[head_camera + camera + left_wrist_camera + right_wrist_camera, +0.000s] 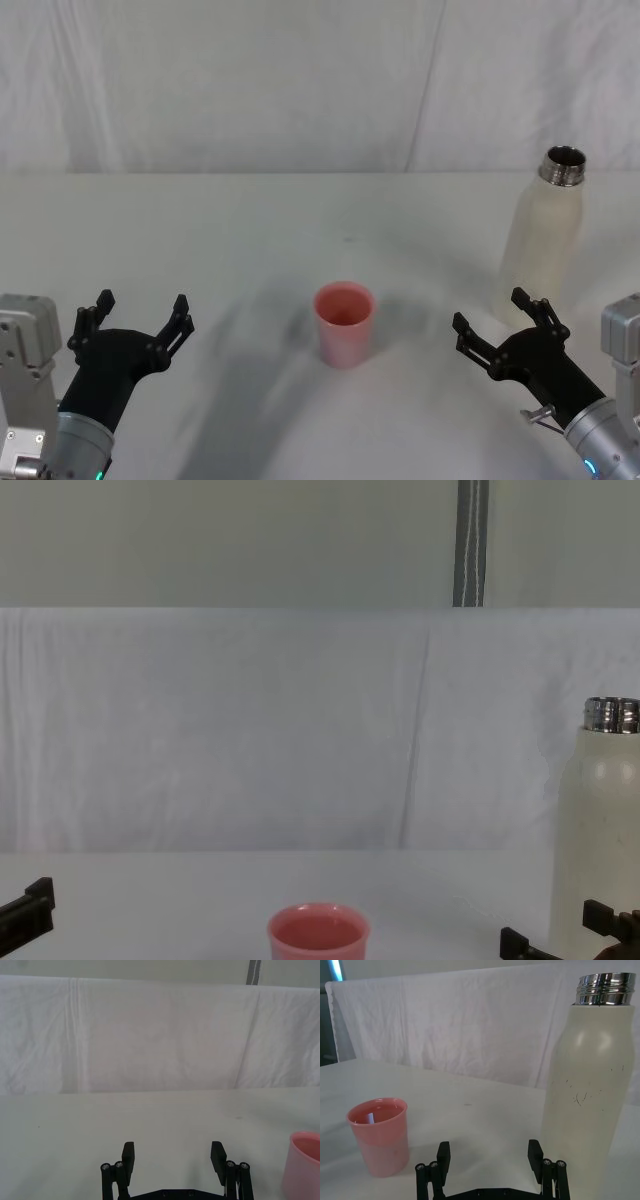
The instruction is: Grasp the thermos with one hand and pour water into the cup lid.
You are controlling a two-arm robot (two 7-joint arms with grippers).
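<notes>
Plainly, the right gripper (503,323) had its 2 black fingers (535,1154) spread wide with nothing between them, and it sat low over the table (250,230), to the right of the cup lid (345,322) and just in front of the thermos (543,232). In the head view 1 fingertip of that gripper lay close to the foot of the thermos, but whether it touched could not be told. The left gripper (141,318) had its fingers (128,1157) parted just as wide, holding nothing, and it sat well to the left of the cup lid at about the same depth. Behind each gripper a black hand ran back to a grey cuff and a light grey boxy wrist at the near edge of the head view.

The cup lid, a small pink cup, stood upright and open-mouthed near the middle of the table, between the 2 grippers. The thermos, cream-white with a bare threaded steel neck, stood upright to the right of the cup lid and farther back, well apart from it. A white cloth backdrop (300,80) hung behind the cup lid, along the far edge of the table.
</notes>
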